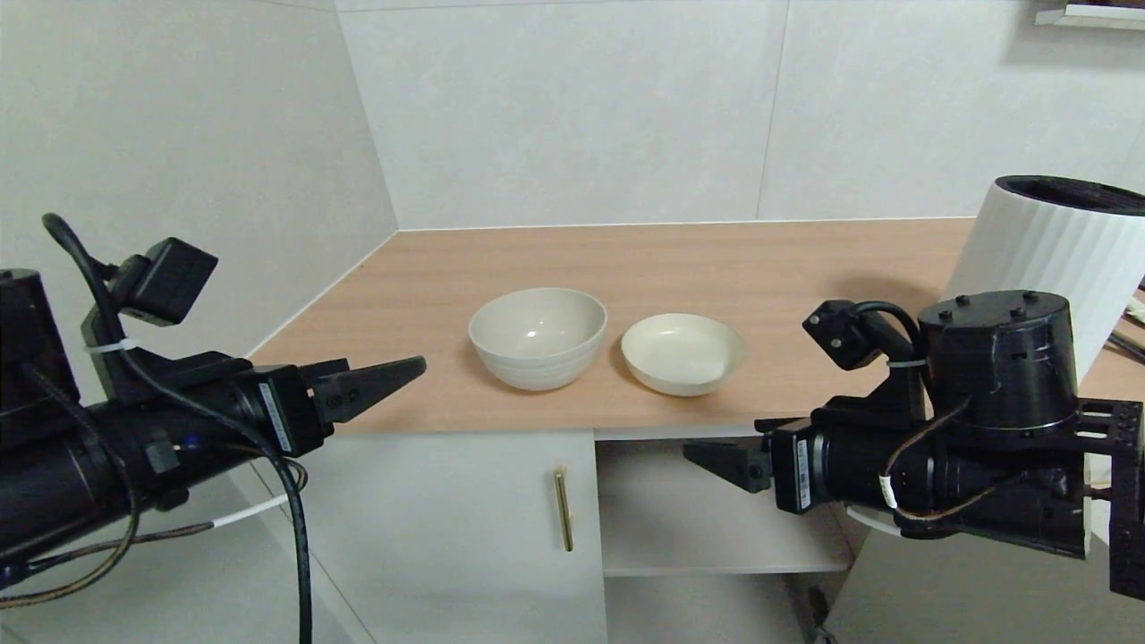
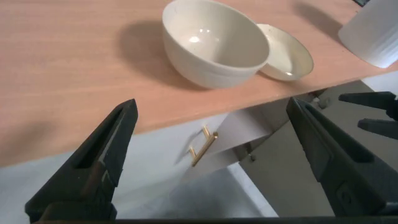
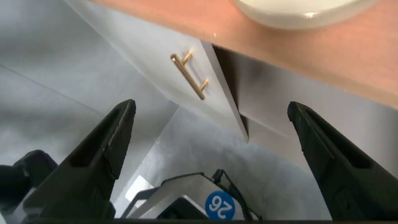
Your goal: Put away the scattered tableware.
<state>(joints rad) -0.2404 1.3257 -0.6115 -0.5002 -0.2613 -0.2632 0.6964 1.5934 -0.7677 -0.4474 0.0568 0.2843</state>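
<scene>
Left jaws and right jaws gape wide and empty, pickup not yet begun; bowl (image 1: 538, 337) ahead of the left, dish (image 1: 682, 352) above the right. Next move likely needs a rim grip.

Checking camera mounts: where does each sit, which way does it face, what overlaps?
Head view: on the head, facing forward-down at counter, deep bowl, shallow bowl; left gripper and right gripper show.
Left wrist view: left wrist, facing both bowls between its open fingers.
Right wrist view: right wrist, below counter edge, facing cabinet handle between its open fingers.
Shared: all see the shallow bowl and cabinet handle.
</scene>
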